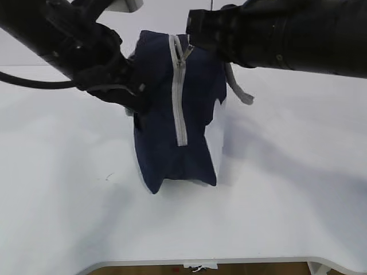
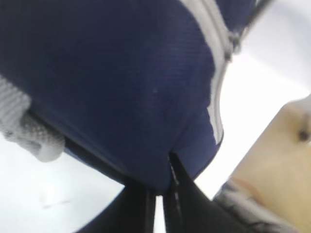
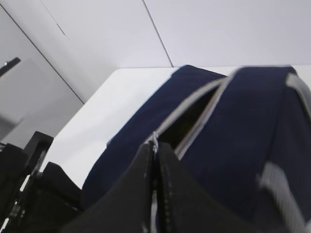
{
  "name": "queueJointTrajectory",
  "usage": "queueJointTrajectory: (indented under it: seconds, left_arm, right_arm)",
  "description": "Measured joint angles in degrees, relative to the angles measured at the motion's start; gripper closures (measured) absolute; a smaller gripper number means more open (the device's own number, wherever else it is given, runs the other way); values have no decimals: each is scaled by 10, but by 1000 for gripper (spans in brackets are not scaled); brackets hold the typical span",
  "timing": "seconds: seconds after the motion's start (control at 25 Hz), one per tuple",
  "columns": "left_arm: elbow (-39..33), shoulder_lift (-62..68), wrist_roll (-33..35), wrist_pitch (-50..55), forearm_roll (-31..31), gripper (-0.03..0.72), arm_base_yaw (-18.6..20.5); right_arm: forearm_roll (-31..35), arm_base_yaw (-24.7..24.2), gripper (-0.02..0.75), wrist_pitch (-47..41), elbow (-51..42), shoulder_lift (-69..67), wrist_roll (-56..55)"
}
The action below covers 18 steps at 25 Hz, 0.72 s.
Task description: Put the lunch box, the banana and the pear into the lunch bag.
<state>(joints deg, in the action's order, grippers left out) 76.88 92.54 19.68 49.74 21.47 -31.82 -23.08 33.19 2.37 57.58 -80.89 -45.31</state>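
Two black robot arms close in on one boxy navy-blue fabric lunch bag (image 1: 166, 114) that stands upright near the middle of the white table (image 1: 69, 206), its grey zipper (image 1: 179, 97) running down the face toward the exterior camera. The left gripper (image 2: 163, 187) has its fingers pinched tight on a fold of the navy fabric at the bag's side, just beside a grey webbing handle (image 2: 29, 131). The right gripper (image 3: 155, 155) is clamped at the bag's top end; its fingers meet on a thin bit of metal at the head of the zipper, which looks like the pull, though it is too hidden to be sure. Beside those fingers the zipper gapes slightly, showing a dark slit. A second grey webbing handle (image 1: 238, 86) hangs off the bag's far right side. No brand, label or writing can be read on the bag or the arms.
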Motion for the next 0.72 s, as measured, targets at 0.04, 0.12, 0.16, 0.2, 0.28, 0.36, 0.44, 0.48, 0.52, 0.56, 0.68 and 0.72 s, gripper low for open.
queueJointTrajectory:
  seconds: [0.04, 0.12, 0.16, 0.2, 0.28, 0.36, 0.44, 0.48, 0.52, 0.56, 0.68, 0.72]
  left_arm:
    - [6, -1, 2, 9, -15, 691, 0]
    - [17, -3, 5, 23, -37, 691, 0]
    - [23, -4, 6, 30, -48, 691, 0]
    - [29, -4, 9, 37, -62, 691, 0]
    - [34, -5, 14, 45, -67, 691, 0]
    - [35, -5, 20, 53, -68, 691, -1]
    - [35, -5, 23, 55, -68, 691, -2]
    - [35, -5, 27, 65, -68, 691, -2]
    - [35, -5, 28, 66, -68, 691, -2]
    - [35, -5, 34, 76, -68, 691, -2]
    - [36, -5, 47, 83, -68, 691, -2]
    - [36, -5, 48, 85, -68, 691, -2]
  right_arm:
    - [-1, 1, 737, 0, 4, 0, 0]
    - [-1, 2, 737, 0, 13, 0, -1]
    - [-1, 2, 737, 0, 15, 0, -1]
    - [-2, 2, 737, -1, 18, 0, -1]
    - [-10, 2, 737, -7, 24, 0, -2]
    - [-20, 2, 737, -9, 24, 0, -2]
    - [-26, 2, 737, -14, 24, 0, -2]
    - [-27, 2, 737, -24, 27, 0, -2]
    - [-31, 3, 737, -32, 30, 0, -2]
    - [-35, 4, 737, -39, 33, 0, -2]
    - [-46, 6, 737, -61, 46, 0, -2]
    - [-47, 5, 737, -68, 51, 0, -2]
